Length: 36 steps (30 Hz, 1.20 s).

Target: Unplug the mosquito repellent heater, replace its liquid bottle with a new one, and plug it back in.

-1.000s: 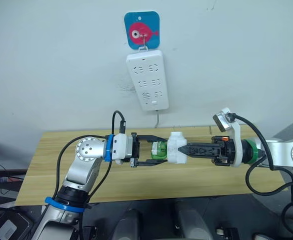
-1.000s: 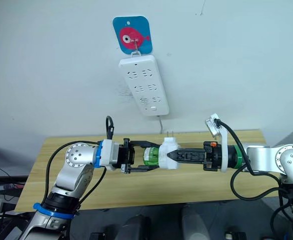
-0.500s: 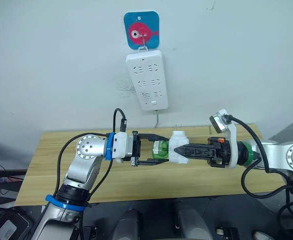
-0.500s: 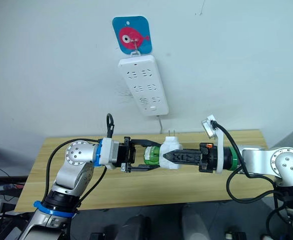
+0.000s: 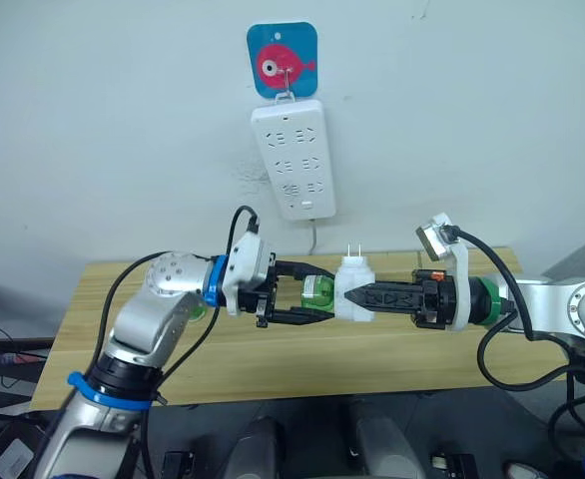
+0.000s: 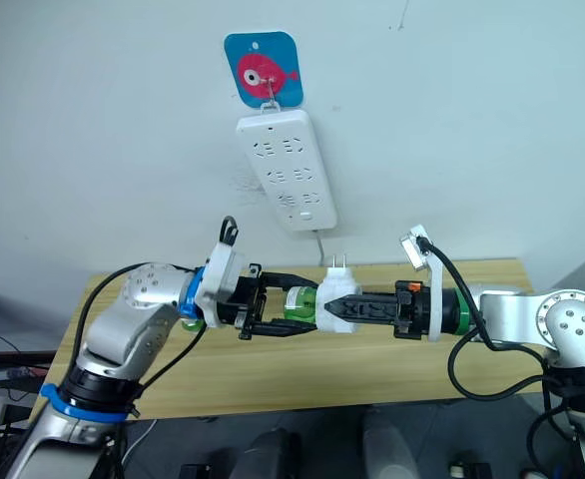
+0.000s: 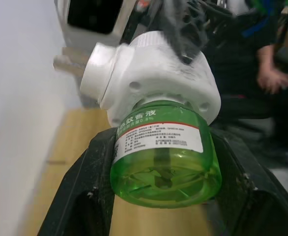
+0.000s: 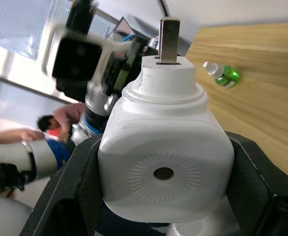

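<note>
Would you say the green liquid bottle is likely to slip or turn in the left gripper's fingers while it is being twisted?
Probably somewhat: the green liquid bottle looks smooth, round plastic, so the left gripper may let it spin. It seems rigid, unlikely to crush. Laid down, it would likely roll.

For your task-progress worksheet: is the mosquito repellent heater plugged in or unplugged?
Unplugged: the heater, prongs bare, is held over the table, apart from the power strip.

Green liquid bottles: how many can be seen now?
2. One bottle sits in the white heater, between the left tool's fingers. A second bottle lies on the wooden table. Others may be hidden behind the arms.
</note>
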Available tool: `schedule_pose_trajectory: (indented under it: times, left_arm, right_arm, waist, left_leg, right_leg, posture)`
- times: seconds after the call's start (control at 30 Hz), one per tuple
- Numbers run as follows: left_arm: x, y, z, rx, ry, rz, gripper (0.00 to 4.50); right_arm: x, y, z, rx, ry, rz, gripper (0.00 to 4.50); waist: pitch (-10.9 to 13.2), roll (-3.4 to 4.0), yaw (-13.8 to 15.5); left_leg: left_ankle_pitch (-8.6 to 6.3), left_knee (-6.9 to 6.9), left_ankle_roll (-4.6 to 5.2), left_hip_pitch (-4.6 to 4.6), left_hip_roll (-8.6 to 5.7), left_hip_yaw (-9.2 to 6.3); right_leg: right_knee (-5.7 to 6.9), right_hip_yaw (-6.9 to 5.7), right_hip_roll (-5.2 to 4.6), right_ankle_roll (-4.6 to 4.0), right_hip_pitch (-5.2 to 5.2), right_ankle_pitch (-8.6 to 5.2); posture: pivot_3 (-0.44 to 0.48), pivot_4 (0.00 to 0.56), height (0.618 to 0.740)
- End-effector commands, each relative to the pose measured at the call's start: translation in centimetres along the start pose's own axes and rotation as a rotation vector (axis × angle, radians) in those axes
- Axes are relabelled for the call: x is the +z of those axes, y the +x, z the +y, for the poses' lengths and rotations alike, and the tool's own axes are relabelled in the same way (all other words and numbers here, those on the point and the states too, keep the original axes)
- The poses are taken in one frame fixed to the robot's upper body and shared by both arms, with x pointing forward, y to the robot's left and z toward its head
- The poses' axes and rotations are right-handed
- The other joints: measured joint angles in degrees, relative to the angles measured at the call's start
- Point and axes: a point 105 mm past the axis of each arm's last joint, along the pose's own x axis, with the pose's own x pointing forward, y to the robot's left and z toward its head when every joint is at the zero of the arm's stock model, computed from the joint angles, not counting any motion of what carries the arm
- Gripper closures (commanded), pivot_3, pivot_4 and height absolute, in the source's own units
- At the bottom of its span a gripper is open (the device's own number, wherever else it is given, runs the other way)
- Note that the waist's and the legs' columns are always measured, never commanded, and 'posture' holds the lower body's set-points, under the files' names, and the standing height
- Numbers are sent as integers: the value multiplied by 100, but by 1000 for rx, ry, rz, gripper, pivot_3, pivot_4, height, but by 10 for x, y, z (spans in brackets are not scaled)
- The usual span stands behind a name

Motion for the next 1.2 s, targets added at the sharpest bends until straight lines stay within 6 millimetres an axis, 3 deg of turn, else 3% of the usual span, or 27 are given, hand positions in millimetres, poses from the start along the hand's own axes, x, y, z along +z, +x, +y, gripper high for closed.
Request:
schedule_pose_trajectory:
  times: [0.03, 0.1, 0.27, 0.47, 0.5, 0.67, 0.77, 1.07, 1.2]
  left_arm:
    - [4, -8, -13, -106, -362, 80, 2235]
    - [9, -12, -12, -122, -423, 80, 2235]
    - [16, -10, 1, -68, -301, 28, 2235]
    - [6, -9, 3, 47, 143, -12, 424]
    - [0, -11, 3, 71, 230, -7, 389]
    - [-18, -21, -5, 155, 578, -44, 389]
    - [-13, -18, -5, 202, 686, -111, 389]
    - [-6, 3, -1, 176, 747, -196, 389]
    - [-3, 8, 0, 143, 741, -203, 1235]
  right_arm:
    - [1, 4, 32, 100, -167, 50, 1526]
    - [2, 4, 34, 103, -192, 50, 1526]
    - [4, 5, 32, 91, -178, 15, 1526]
    - [9, -5, 21, 42, -73, -62, 1526]
    - [9, -8, 18, 31, -53, -73, 1526]
    - [8, -18, 11, -8, 24, -108, 1526]
    - [5, -20, 10, -19, 34, -105, 1526]
    - [-1, -16, 12, -18, 26, -83, 1526]
    - [-2, -16, 12, -19, 22, -79, 1526]
  waist:
    - [14, -1, -25]
    - [15, 0, -46]
    - [21, -4, -23]
    - [22, -4, -7]
    - [24, -4, -5]
    - [25, -4, 53]
    - [25, -5, 62]
    - [26, -6, 50]
    - [26, -7, 46]
  left_leg:
    - [0, 0, 0, 0, 1, -1]
    - [0, -5, 0, 2, 0, 1]
    - [-1, -8, 1, -8, -5, 3]
    - [-1, -14, -1, -10, -2, 2]
    - [0, -15, -2, -10, -2, 5]
    - [-1, -13, -1, -12, -3, 11]
    - [-1, -8, 0, -14, -4, 14]
    - [-2, 0, 2, -11, -5, 11]
    - [-2, 0, 2, -11, -5, 10]
  right_leg:
    - [-1, -2, 3, 3, 0, -2]
    - [-1, -10, 5, 6, -2, -4]
    - [-6, -1, -25, -10, -12, 6]
    - [-13, 7, -43, -13, -17, 6]
    - [-14, 10, -44, -14, -17, 7]
    - [-21, 13, -48, -16, -15, 8]
    - [-22, 14, -48, -16, -13, 8]
    - [-16, 9, -42, -13, -6, 9]
    - [-15, 9, -40, -13, -6, 9]
  posture:
    - [-171, 214, 740]
    - [-171, 214, 740]
    - [-171, 214, 740]
    - [-190, 218, 740]
    - [-190, 218, 740]
    - [-187, 217, 740]
    - [-187, 217, 740]
    - [-189, 215, 740]
    - [-192, 215, 740]
